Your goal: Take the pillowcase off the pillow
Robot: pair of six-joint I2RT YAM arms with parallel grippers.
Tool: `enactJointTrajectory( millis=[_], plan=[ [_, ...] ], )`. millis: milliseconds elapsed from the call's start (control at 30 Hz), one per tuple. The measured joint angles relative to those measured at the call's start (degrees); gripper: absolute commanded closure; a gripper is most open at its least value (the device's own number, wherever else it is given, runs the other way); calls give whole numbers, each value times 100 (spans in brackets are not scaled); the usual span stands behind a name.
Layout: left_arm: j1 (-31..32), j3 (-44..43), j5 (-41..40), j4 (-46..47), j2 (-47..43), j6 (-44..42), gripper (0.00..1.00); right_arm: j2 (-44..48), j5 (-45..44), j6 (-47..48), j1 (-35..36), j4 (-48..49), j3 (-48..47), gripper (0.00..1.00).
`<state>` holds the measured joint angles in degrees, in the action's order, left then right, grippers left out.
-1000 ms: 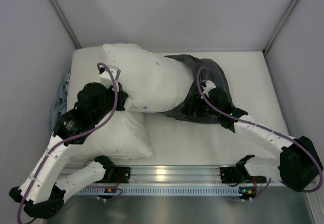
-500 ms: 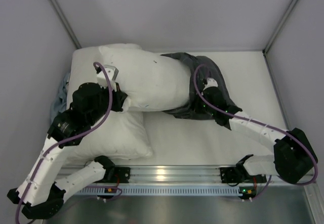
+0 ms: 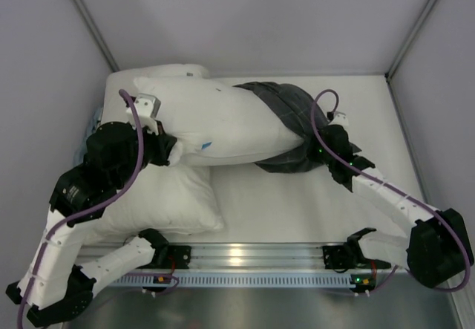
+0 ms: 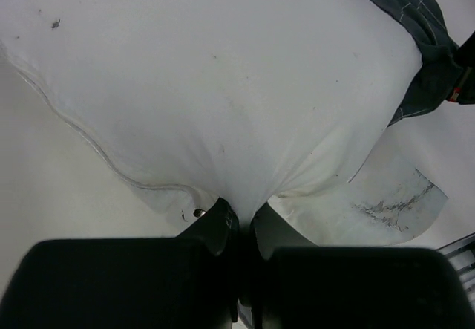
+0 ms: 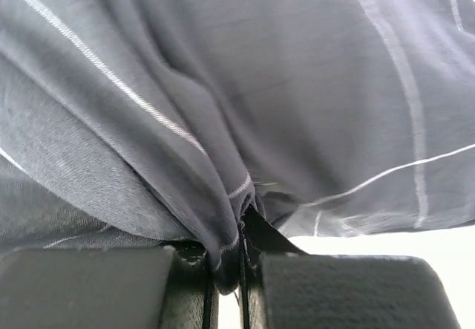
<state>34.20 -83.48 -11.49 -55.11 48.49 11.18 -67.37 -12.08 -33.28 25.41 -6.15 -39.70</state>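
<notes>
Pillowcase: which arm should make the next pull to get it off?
Right, probably. The right gripper is shut on bunched pillowcase fabric and can draw it off; the left gripper pinches the pillow, anchoring it.

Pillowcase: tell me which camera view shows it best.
The top external view. It shows nearly the whole pillowcase bunched over one end of the pillow. The right wrist view shows only close-up folds pinched in the shut right gripper. The left wrist view catches just a dark corner at its upper right edge.
</notes>
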Motion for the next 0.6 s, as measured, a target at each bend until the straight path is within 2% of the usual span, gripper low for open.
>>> enactJointTrajectory(
  millis=[133,600],
  plan=[
    [22,-170,-57,-240,-4,-26,100,262,188,13,-286,-81,68,100],
    [85,-892,-442,-1128,-144,-122,100,321,732,24,-498,-90,70,100]
  ],
)
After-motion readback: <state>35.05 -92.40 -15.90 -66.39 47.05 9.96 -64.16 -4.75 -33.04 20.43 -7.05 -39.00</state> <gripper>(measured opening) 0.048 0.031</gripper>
